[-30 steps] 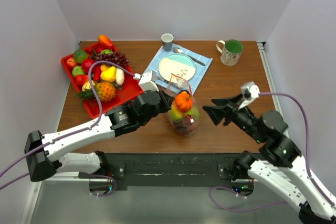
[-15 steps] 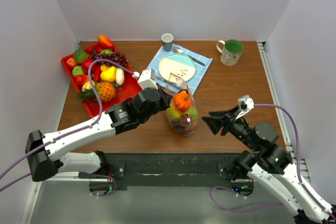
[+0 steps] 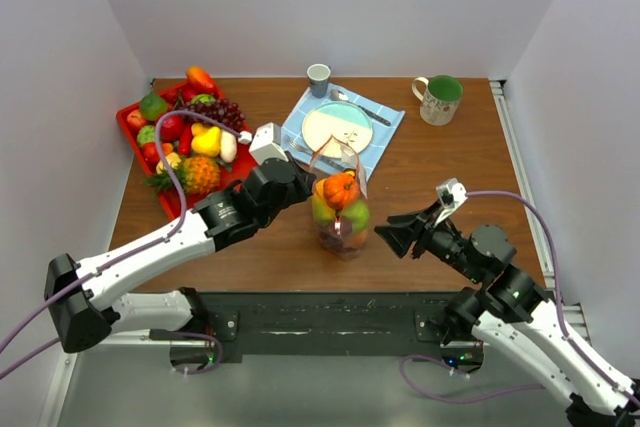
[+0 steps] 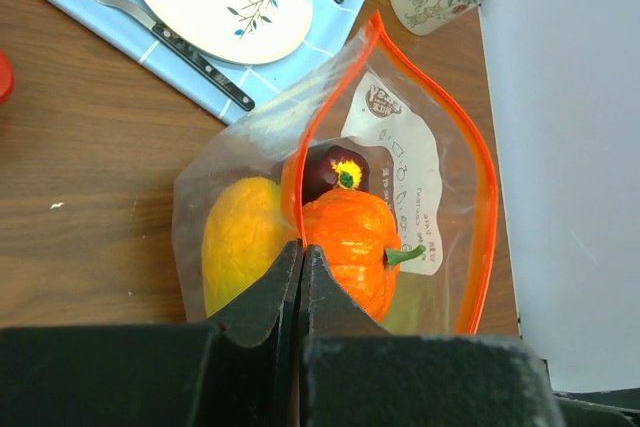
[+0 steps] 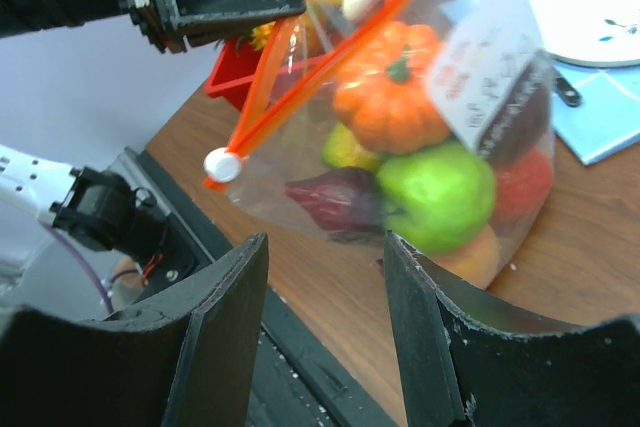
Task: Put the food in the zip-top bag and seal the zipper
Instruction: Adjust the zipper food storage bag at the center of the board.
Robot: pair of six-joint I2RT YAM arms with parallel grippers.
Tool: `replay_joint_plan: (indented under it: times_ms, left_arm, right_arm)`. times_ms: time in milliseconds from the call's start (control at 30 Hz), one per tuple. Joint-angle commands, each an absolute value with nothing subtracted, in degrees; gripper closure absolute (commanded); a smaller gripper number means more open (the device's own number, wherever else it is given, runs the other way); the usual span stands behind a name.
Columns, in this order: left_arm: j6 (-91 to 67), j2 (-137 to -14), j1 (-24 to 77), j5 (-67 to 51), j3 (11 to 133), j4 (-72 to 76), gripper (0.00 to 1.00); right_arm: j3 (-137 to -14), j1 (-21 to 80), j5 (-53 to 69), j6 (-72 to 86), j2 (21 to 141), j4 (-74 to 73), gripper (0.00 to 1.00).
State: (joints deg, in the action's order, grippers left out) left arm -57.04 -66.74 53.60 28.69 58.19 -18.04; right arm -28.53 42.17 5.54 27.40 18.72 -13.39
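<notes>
zip-top bag (image 3: 338,209): clear and crinkly. You find it upright on the tabletop (image 3: 440,167) at the centre of the top view, just below the blue napkin (image 3: 385,132). Its mouth faces up and gapes open.

zipper (image 4: 487,207): an orange-red strip. In the left wrist view it runs as an open loop round the bag's mouth. Its white slider (image 5: 222,164) sits at the lower left end of the strip in the right wrist view.

Label (image 4: 400,177): a white patch on the far wall of the bag.

food, in the bag: an orange pumpkin (image 4: 345,247) lies on top, with a dark purple piece (image 4: 325,169) just above it in frame. A yellow-orange piece (image 4: 240,242) presses against the left wall. A green apple (image 5: 435,192) and a dark red piece (image 5: 335,197) sit lower down.

food, outside the bag: purple grapes (image 3: 222,110), a pineapple (image 3: 200,175) and other pieces lie on the red tray (image 3: 122,119) at the upper left of the top view.

left gripper (image 4: 301,247): your fingers are pressed together, clamped on the bag's near rim where the orange strip passes, at bottom centre of the left wrist view.

right gripper (image 3: 385,237): your fingers stand apart, just right of the bag in the top view. They do not touch it.

Other items: a plate (image 3: 337,129) and a fork (image 4: 150,27) rest on the napkin. A mug (image 3: 438,99) stands at upper right and a small cup (image 3: 318,78) at top centre.
</notes>
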Motion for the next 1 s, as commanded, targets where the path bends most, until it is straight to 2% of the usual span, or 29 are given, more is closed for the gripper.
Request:
replay_joint_plan:
  times_ms: [0, 100, 167, 233, 267, 367, 467, 733, 967]
  left_arm:
    - [-58.62, -61.35, 52.47, 31.29, 56.87, -17.48, 1.0]
    - [-59.41, -58.19, 52.21, 32.52, 55.46, -19.41, 1.0]
    - [-59.94, -55.83, 52.12, 33.48, 54.5, -20.56, 1.0]
    - [-60.29, -54.5, 51.94, 33.75, 53.7, -21.7, 1.0]
    - [-60.64, -53.45, 51.94, 33.66, 53.01, -22.14, 1.0]
    - [-61.26, -52.12, 51.94, 32.7, 51.51, -22.5, 1.0]
    - [-61.44, -52.03, 51.94, 31.38, 50.71, -22.06, 1.0]
    - [-58.89, -53.61, 51.94, 29.71, 52.29, -20.92, 1.0]
    - [-56.69, -54.84, 51.94, 28.83, 53.88, -20.22, 1.0]
  right_arm:
    - [-28.47, 45.69, 4.92, 27.25, 20.47, -8.35, 0.47]
    - [-28.92, 51.82, 0.19, 25.67, 24.68, -6.78, 0.48]
    - [-29.44, 57.45, -8.49, 24.53, 27.49, -5.98, 0.48]
    - [-29.62, 67.03, -15.35, 22.68, 29.17, -4.57, 0.46]
    - [-30.05, 73.15, -22.6, 22.07, 32.05, -3.53, 0.46]
    - [-30.76, 83.62, -34.4, 19.52, 36.72, -0.28, 0.42]
    - [-29.89, 89.01, -39.98, 17.76, 40.6, 6.74, 0.41]
    - [-25.05, 90.09, -49.74, 12.57, 42.78, 19.68, 0.33]
    - [-23.48, 90.0, -50.45, 10.11, 48.87, 30.21, 0.3]
